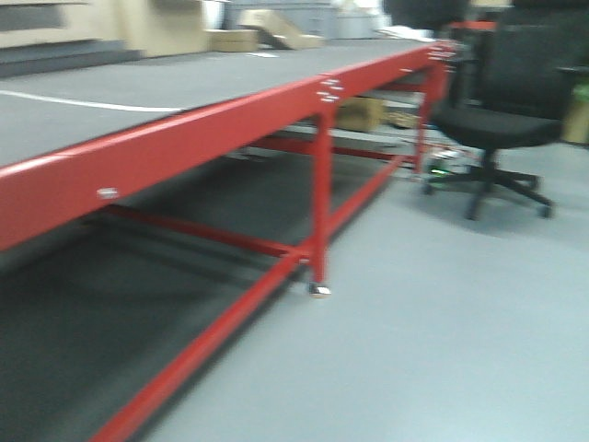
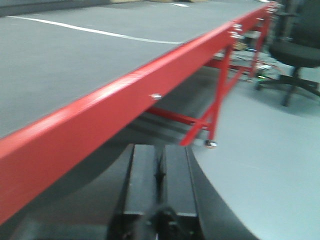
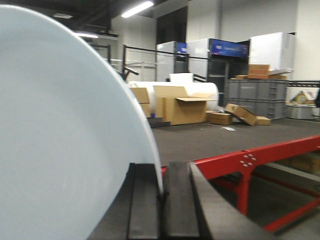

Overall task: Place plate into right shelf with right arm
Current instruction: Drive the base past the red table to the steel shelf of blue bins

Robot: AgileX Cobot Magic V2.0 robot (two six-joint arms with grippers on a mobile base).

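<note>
In the right wrist view the white plate point(image 3: 65, 130) stands on edge and fills the left half of the frame. My right gripper point(image 3: 161, 172) is shut on the plate's rim, the rim pinched between the two black fingers point(image 3: 144, 200). In the left wrist view my left gripper point(image 2: 160, 155) is shut and empty, its fingers point(image 2: 142, 180) pressed together beside a red table rail. The stainless-steel right shelf is out of view in every frame. Neither arm shows in the front view.
A long red-framed table point(image 1: 313, 101) with a grey top runs diagonally; it also shows in the left wrist view point(image 2: 125, 95) and the right wrist view point(image 3: 260, 152). A black office chair point(image 1: 502, 120) stands at the right. Cardboard boxes point(image 3: 185, 107) and grey crates point(image 3: 257, 97) stand behind.
</note>
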